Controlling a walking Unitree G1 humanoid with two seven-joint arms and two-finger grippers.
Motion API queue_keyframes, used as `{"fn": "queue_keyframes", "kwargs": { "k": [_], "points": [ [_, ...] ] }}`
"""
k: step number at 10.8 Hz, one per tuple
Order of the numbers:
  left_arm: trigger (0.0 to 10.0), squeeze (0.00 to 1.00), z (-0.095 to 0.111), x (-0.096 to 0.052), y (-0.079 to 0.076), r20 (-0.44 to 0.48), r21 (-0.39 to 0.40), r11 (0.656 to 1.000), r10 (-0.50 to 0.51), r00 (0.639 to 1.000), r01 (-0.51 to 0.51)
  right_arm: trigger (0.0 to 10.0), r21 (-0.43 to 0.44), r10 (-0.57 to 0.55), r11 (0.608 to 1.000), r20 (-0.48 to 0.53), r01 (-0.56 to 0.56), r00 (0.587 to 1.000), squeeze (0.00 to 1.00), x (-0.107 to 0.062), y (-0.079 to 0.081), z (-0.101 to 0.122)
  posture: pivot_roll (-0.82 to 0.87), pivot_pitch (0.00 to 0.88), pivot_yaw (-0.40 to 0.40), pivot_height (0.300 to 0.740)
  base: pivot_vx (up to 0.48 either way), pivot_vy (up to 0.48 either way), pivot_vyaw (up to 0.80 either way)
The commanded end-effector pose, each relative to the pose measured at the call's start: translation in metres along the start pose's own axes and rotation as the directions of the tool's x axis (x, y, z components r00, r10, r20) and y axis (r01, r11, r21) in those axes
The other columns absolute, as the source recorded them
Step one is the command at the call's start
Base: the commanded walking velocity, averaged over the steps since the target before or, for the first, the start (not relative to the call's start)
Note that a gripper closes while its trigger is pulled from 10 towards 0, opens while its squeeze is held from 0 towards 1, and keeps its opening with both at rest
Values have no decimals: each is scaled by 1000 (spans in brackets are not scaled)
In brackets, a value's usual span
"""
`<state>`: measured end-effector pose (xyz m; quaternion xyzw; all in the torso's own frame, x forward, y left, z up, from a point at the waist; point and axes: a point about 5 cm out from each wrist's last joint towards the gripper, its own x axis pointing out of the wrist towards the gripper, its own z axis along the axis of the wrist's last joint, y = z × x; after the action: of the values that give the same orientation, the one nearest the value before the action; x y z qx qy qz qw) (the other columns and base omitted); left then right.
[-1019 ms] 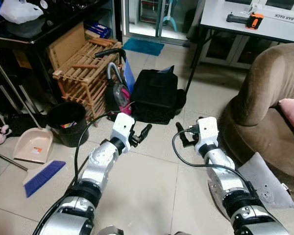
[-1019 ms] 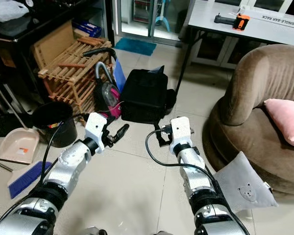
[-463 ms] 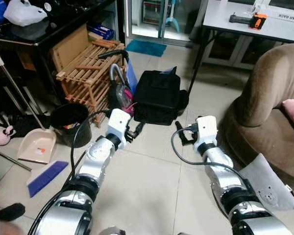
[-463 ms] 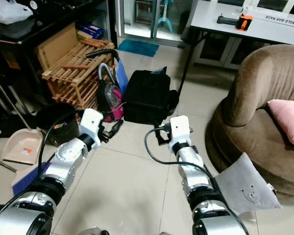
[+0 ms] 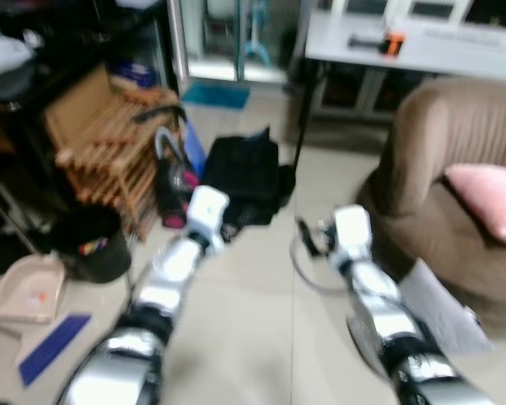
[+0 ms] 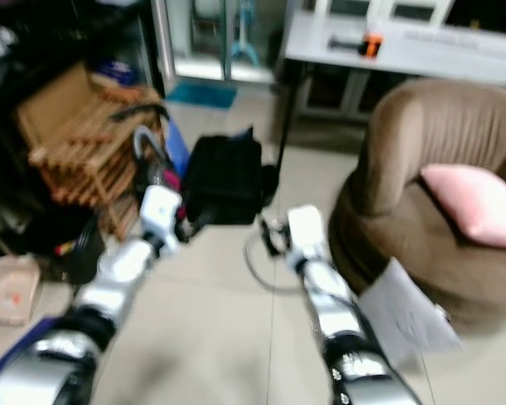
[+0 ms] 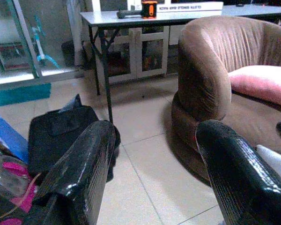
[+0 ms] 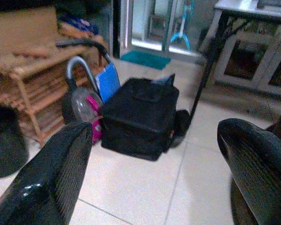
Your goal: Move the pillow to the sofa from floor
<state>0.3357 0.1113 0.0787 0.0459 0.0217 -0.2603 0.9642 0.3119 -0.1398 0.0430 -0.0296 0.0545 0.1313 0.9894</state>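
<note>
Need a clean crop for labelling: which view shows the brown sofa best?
The left wrist view: the sofa is sharp there, its curved back and seat plain, with a pink cushion on it. Both eye views show the whole sofa, but blurred. The right wrist view catches just a dark sliver at its edge.

Almost no lettering can be read here.

In the left wrist view a white strip (image 7: 189, 6) lies along the far edge of the grey table (image 7: 107, 18), just beside an orange and black tool (image 7: 149, 8), and carries one row of dark capital letters. The row appears upside down and too small and soft to spell out. In the head views the same strip (image 5: 468, 34) is a blurred pale band with a faint dark line on it, not legible. A small mark shows on the dustpan (image 5: 29, 291) on the floor, but it is a blurred spot and cannot be read.
</note>
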Motion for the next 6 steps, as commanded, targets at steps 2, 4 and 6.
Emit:
{"fn": "queue_keyframes", "kwargs": {
  "k": [2,4,6],
  "points": [
    [10000,0,-2,-6,10,-9,17,999,36,999,-36,10000,-3,38,999,27,-38,999,137,5,10,6,-62,0,-29,740,446,0,0],
    [10000,0,-2,-7,10,-6,13,999,43,999,-43,10000,-2,57,998,8,-57,998,145,0,13,0,-60,0,-33,740,446,0,0],
    [10000,0,-7,-11,9,-9,19,999,48,999,-48,10000,2,90,996,-7,-90,996,157,-5,19,-7,-60,6,-40,740,461,0,0]
  ]
}}
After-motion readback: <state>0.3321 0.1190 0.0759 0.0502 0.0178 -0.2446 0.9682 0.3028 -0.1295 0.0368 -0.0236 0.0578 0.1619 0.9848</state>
